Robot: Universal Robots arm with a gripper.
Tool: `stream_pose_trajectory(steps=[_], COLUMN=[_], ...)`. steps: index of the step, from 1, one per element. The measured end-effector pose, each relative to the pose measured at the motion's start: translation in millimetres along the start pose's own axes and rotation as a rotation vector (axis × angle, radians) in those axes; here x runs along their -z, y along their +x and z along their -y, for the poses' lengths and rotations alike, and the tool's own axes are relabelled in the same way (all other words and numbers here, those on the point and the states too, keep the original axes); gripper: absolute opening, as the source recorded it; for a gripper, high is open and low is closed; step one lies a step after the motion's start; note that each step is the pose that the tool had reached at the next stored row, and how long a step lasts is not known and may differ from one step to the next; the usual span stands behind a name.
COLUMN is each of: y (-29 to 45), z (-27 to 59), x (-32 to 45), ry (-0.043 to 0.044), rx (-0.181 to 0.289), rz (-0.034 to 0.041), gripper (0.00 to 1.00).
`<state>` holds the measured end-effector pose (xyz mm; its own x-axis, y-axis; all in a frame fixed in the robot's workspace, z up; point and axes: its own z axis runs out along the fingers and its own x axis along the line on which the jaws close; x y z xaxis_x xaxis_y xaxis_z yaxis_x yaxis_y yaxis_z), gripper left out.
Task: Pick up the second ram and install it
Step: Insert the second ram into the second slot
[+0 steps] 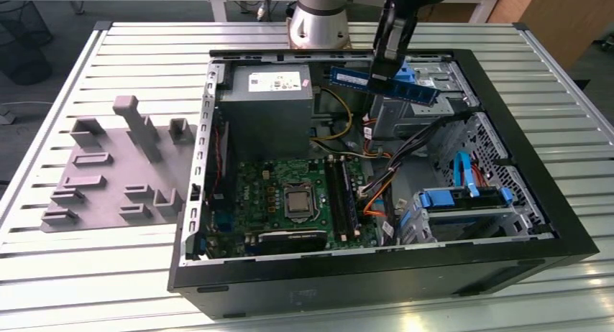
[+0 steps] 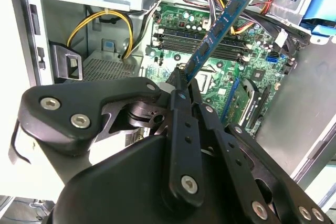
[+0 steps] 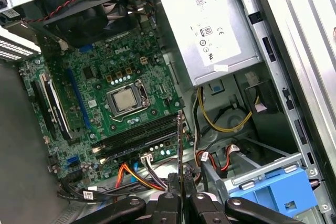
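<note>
- While the tool [image 1: 386, 77] hangs over the open computer case [image 1: 384, 264], its fingers are clamped on the second ram [image 1: 347, 77], gripping it at about mid-length.
- Second ram is in the air above the middle of the case's far side in the exterior view, touching nothing but the tool. It is tilted slightly, with its long side lying across the case.
- In the second wrist view the second ram [image 2: 223, 24] juts out from between the fingers. It is blue-green with black chips along it.
- In the first wrist view the second ram [image 3: 180, 145] is edge-on, a thin strip rising from the tool [image 3: 181, 192].
- Motherboard [image 1: 278, 181] lies flat on the case floor, with the processor [image 1: 298, 201] near its middle.
- Black memory slots [image 1: 341, 195] run alongside the processor inside the case. The second ram is well apart from them.
- Power supply [image 1: 264, 109], a grey box, sits inside the case, just beside the held stick on the exterior view's left.
- Grey fixture blocks [image 1: 115, 167] stand outside the case, on the exterior view's left of it.
- Case rests on a slatted metal table [image 1: 115, 274].
</note>
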<state>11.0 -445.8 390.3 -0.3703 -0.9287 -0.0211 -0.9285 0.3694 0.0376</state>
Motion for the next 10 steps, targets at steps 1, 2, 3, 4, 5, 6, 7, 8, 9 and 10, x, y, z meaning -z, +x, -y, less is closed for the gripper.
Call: stream_pose_trajectory(steps=[1,2,3,4,5,6,7,8,9,10], y=[0.0,0.0,0.0,0.0,0.0,0.0,0.0,0.0,0.0,0.0], z=[0.0,0.0,0.0,0.0,0.0,0.0,0.0,0.0,0.0,0.0], x=[0.0,0.0,0.0,0.0,0.0,0.0,0.0,0.0,0.0,0.0], ry=[0.0,0.0004,0.0004,0.0005,0.0005,0.0005,0.0006,0.0006,0.0007,0.0007], rx=[-0.002,-0.019,-0.021,-0.022,-0.024,-0.026,-0.028,-0.03,-0.032,-0.033], rz=[0.0,0.0007,0.0007,0.0008,0.0008,0.0009,0.0009,0.0011,0.0011,0.0012], gripper=[0.14,0.14,0.14,0.14,0.14,0.14,0.14,0.14,0.14,0.14])
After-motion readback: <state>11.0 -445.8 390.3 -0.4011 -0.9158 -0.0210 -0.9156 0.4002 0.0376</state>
